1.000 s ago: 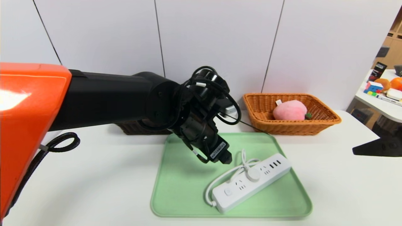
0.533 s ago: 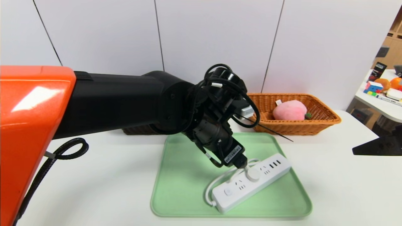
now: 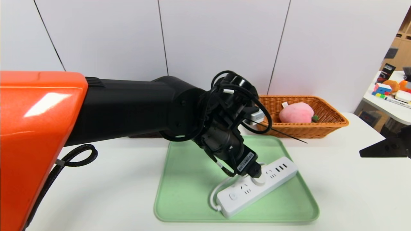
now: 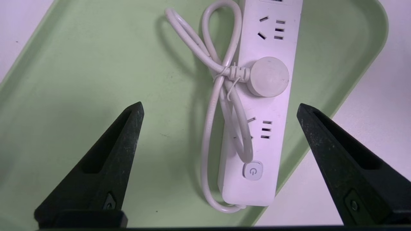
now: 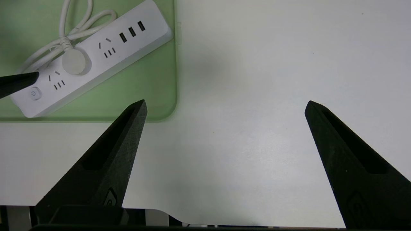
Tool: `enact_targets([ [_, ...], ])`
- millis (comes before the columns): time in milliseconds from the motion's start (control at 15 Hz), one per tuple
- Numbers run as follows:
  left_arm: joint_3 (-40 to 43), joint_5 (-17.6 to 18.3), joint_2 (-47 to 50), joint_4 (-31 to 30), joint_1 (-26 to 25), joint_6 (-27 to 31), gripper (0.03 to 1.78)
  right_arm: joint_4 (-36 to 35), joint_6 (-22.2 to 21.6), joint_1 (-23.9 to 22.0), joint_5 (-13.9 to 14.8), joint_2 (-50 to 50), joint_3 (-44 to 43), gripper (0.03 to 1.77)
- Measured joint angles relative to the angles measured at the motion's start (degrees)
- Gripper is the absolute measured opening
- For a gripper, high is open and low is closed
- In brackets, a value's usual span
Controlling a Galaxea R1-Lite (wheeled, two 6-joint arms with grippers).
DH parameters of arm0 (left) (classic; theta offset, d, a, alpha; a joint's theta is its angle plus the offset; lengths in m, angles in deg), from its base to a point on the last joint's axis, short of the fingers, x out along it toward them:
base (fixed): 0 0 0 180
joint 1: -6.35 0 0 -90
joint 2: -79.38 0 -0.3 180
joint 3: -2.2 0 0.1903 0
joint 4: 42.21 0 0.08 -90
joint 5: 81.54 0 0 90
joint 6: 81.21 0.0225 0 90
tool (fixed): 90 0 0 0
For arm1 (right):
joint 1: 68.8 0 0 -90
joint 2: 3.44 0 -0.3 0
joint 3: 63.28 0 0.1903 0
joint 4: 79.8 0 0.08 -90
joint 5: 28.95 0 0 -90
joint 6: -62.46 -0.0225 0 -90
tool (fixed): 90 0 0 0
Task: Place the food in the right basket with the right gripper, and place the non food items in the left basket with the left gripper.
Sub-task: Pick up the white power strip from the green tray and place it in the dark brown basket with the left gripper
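The white power strip (image 3: 257, 189) with its coiled cord lies on the green tray (image 3: 179, 192). My left gripper (image 3: 255, 173) hovers just over the strip's middle. In the left wrist view the left gripper (image 4: 220, 107) is open, its fingers straddling the power strip (image 4: 266, 106) without touching it. The pink plush peach (image 3: 295, 113) sits inside the orange-tan right basket (image 3: 334, 123). My right gripper (image 3: 382, 150) is parked at the right edge, open over bare table (image 5: 226, 102). My left arm hides most of the dark left basket. The grey towel is out of view.
The tray's near right corner (image 5: 160, 109) lies beside the right gripper, and the table's front edge (image 5: 160, 213) is just below it. A side table (image 3: 385, 99) with a colour cube and oranges stands at far right. A white wall runs behind the baskets.
My left arm has swung right across the tray, from beside the strip to just over its middle. The right gripper has shifted slightly.
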Motion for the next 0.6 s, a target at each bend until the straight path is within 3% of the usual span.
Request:
enact_targets([
  [600,-0.44,1.6,-2.82,0.94,0.02,-4.64,1.69,0.02,0.09,-1.34,-0.16,0.05,0.06,1.7],
])
